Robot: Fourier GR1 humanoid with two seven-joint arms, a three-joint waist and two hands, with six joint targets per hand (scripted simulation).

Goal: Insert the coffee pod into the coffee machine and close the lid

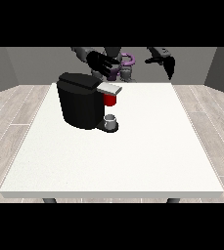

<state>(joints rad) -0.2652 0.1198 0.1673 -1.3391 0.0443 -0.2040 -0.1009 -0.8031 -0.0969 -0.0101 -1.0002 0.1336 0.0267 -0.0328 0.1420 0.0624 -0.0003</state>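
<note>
- Coffee machine (pixel 80 106) sits on the white table (pixel 147 156), toward the view's left and the far half — black body, grey lid (pixel 109 88) lying flat over the red brew section (pixel 110 99).
- I see a small grey cup (pixel 111 121) on the machine's drip base, under the red part.
- I cannot pick out the coffee pod as a separate thing from here.
- Hand at the view's left (pixel 101 62) hovers above and behind the machine, fingers spread apart, holding nothing.
- Hand at the view's right (pixel 166 62) hangs well clear beyond the table's far edge — fingers straight, pointing down, holding nothing.
</note>
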